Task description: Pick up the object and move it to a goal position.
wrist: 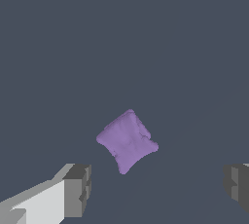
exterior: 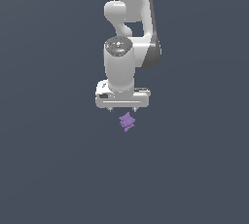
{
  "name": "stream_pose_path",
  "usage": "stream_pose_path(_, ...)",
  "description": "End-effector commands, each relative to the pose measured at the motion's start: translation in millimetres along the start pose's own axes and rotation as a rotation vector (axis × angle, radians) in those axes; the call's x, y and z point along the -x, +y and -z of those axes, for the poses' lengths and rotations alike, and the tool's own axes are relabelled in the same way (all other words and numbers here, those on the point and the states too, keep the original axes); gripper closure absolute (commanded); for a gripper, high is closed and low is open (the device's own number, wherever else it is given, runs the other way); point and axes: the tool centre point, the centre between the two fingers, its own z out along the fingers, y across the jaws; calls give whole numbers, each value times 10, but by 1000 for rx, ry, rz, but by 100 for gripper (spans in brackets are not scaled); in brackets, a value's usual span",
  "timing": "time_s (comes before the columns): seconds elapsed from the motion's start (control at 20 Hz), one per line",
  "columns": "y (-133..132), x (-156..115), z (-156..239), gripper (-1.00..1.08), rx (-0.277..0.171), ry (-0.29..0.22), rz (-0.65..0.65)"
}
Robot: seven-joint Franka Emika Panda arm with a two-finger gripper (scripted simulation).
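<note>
Fingertips (wrist: 78, 189) of the gripper (wrist: 158, 189), nearest the wrist camera: two grey blocky pads, one at the lower left of the wrist frame on a white finger, the other cut by the lower right edge. Jaws stand wide apart, with nothing between the pads and nothing touched.

Item 1. Purple figurine (wrist: 127, 141), small, matte, lumpy (from above it reads as a rough diamond with four pointed corners).
- Orientation, wrist view: long axis runs on a diagonal, from the corner toward the upper centre of the frame down to the point at its lower end; the other two corners point toward frame left and frame right. Which end is the head cannot be told.
- Position, wrist view: just below frame centre, above the line joining the two pads and closer to the left pad than to the right one; apart from both.
- Position, exterior view: figurine (exterior: 127, 121) lies on the flat dark grey floor (exterior: 48, 169) near frame centre, just below the white gripper (exterior: 122, 108) and slightly toward the exterior view's right of its middle. A narrow gap shows between finger ends and figurine.

Item 2. White Panda arm (exterior: 127, 33), entering from the top centre of the exterior frame, wrist pointing straight down at the floor.
</note>
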Motion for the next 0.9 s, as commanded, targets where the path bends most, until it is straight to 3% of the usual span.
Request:
stream_pose_path(0.0,-3,0,-3,-92,0,0,2)
stream_pose_path(0.45,-19,8,-91,-92,5,-2,81)
stream_pose_path(0.85,-59,34,-284,-92,16,-8,257)
